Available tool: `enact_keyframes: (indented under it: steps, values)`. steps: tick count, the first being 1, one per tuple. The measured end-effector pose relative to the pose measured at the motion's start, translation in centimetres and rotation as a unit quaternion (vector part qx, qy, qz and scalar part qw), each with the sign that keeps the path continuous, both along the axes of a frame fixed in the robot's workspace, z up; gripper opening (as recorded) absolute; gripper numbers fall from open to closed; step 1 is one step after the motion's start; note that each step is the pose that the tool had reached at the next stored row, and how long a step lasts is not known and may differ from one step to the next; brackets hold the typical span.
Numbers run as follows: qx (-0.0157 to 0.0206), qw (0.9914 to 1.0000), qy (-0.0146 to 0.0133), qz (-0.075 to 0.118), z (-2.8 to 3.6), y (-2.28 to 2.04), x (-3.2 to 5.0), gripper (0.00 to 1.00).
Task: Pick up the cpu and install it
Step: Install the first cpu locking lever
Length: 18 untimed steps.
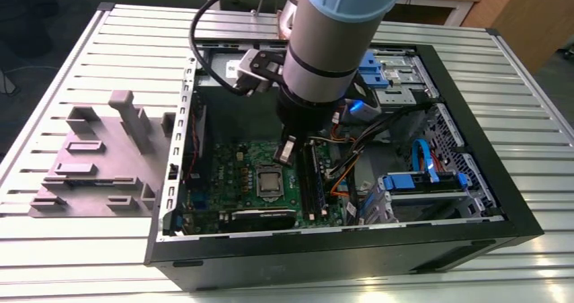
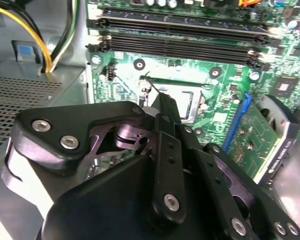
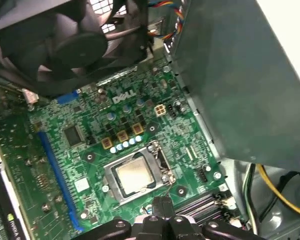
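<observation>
CPU seated in the socket, gripper just above it

Exterior view: the gripper point(image 1: 285, 152) hangs over the green motherboard point(image 1: 235, 175), near the cpu point(image 1: 269, 180), which lies in its socket; installing looks nearly done. First wrist view: the pale, matte square sits flat inside the metal socket frame point(image 3: 161, 161). Second wrist view: black fingers look drawn together, holding nothing.

Slatted metal table point(image 1: 80, 249): open black computer case point(image 1: 341, 256) beside grey plastic tray point(image 1: 99, 162), well apart from edges.
</observation>
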<state>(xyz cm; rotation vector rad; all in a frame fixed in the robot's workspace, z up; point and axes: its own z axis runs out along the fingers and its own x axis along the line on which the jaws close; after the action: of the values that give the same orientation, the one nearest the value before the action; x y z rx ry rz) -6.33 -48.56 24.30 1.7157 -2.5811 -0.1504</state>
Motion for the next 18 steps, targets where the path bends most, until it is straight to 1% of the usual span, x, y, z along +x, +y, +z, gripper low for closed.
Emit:
enact_keyframes:
  steps: [7, 10, 14, 18]
  values:
    - [-0.0003, 1.0, 0.0, 0.0, -0.01, -0.12, 0.0, 0.1]
    - [-0.0008, 1.0, 0.0, 0.0, -0.12, -0.13, 0.0, 0.1]
    - [-0.0036, 0.99999, 0.0, 0.0, -0.35, -0.16, 0.01, 0.1]
    - [-0.0083, 0.99997, 0.0, -0.001, -0.67, -0.18, 0.01, 0.1]
